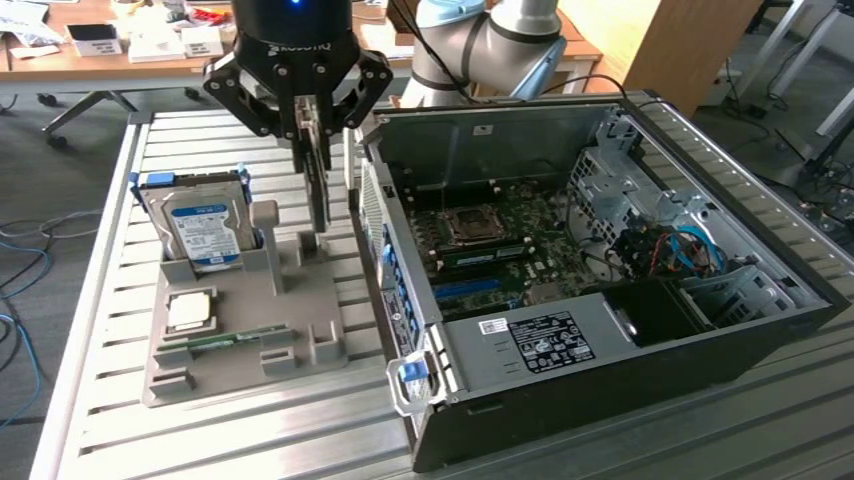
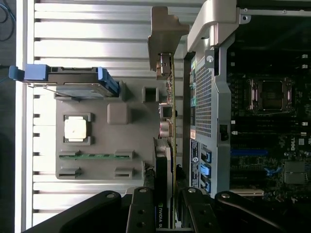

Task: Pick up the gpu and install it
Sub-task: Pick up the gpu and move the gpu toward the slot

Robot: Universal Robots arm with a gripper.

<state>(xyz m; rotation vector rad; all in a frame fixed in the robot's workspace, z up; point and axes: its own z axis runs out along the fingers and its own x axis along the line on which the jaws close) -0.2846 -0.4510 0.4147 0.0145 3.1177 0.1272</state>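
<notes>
The gpu (image 1: 322,195) hangs edge-on as a thin, mostly black card straight below my gripper (image 1: 316,135), over the back right corner of the grey holder tray (image 1: 240,350). In the wrist view the gpu (image 2: 165,160) runs away from the camera, with its black fan side, green board edge and silver end bracket (image 2: 164,29) visible. My gripper (image 2: 167,213) is shut on the card, one black finger (image 2: 141,211) on each face. Whether the card's lower edge still sits in the tray's slot I cannot tell.
The tray also holds an upright hard drive (image 1: 200,225) with a blue-white label, a CPU (image 1: 191,310) and a memory stick (image 1: 227,340). Just to the exterior view's right lies the open computer case (image 1: 747,330) with its motherboard (image 1: 494,250) exposed. Everything rests on a slatted metal table (image 1: 94,300).
</notes>
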